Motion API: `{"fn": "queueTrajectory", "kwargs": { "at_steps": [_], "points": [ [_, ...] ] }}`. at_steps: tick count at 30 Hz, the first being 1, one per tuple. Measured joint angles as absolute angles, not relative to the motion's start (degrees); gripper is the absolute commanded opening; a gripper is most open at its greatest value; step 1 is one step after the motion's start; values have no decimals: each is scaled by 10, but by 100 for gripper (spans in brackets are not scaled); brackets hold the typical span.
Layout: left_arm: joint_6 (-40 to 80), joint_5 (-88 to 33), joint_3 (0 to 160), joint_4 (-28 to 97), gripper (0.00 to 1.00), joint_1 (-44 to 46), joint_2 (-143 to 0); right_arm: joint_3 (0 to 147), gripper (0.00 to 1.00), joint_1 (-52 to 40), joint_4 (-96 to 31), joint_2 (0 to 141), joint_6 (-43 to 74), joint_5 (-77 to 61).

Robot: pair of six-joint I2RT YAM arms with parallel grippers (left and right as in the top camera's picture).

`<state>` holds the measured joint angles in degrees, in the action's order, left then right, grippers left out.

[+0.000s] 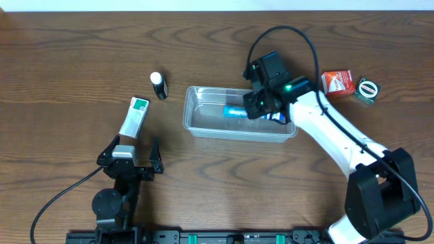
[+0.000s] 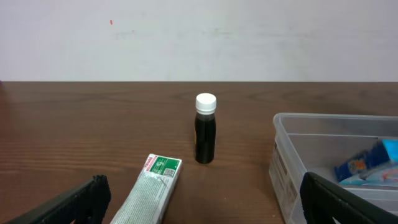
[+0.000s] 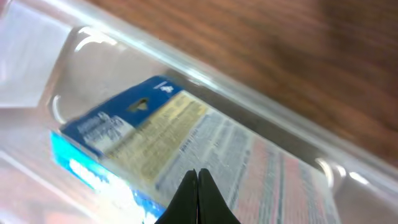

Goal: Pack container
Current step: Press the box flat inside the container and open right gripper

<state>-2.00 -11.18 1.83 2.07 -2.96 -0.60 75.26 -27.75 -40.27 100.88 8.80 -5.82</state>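
The container [image 1: 196,120], a clear plastic tub, lies mid-table with a blue box [image 1: 236,112] tipped on its edge inside it. My right gripper [image 1: 262,107] reaches down into the tub's right half. In the right wrist view its fingertips [image 3: 198,177] are pressed together with nothing between them, just above the blue box [image 3: 118,127] and inside the tub wall [image 3: 261,99]. I cannot tell whether they touch the box. My left gripper [image 1: 129,160] stands open near the front left. In its wrist view the left gripper [image 2: 202,199] has a green-and-white box and a black bottle in view between its fingers and the container [image 2: 287,155] at the right.
A green-and-white box [image 1: 134,116] lies left of the tub, just beyond the left gripper, also seen as the green-and-white box [image 2: 157,190]. A black bottle [image 1: 159,86] with a white cap stands upright behind it. A red box [image 1: 337,82] and a green box [image 1: 367,91] lie far right.
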Motion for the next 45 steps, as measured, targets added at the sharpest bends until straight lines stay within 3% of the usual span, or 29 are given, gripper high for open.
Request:
{"fn": "queueTrajectory", "kwargs": {
  "at_steps": [16,20,22,25,26,31,33,36,42,44,45],
  "points": [
    [-20,-112,18,21,98,-30,-6,753,1,-295,-409,1009,88,-68],
    [-20,-112,18,20,98,-30,-6,753,25,-295,-408,1009,92,-79],
    [-20,-112,18,20,98,-30,-6,753,48,-295,-408,1009,97,-89],
    [-20,-112,18,21,98,-30,-6,758,91,-295,-410,1009,93,-110],
    [-20,-112,18,21,98,-30,-6,763,99,-295,-409,1009,86,-121],
    [-20,-112,18,21,98,-30,-6,793,99,-295,-368,1009,62,-206],
    [-20,-112,18,21,98,-30,-6,796,89,-295,-336,1009,70,-236],
    [-20,-112,18,20,98,-30,-6,797,70,-298,-308,1009,86,-262],
    [-20,-112,18,20,98,-30,-6,798,15,-334,-310,1009,129,-234],
    [-20,-112,18,21,98,-30,-6,798,3,-355,-309,1011,154,-215],
    [-20,-112,18,20,98,-30,-6,798,1,-364,-309,1014,168,-202]
  ]
}}
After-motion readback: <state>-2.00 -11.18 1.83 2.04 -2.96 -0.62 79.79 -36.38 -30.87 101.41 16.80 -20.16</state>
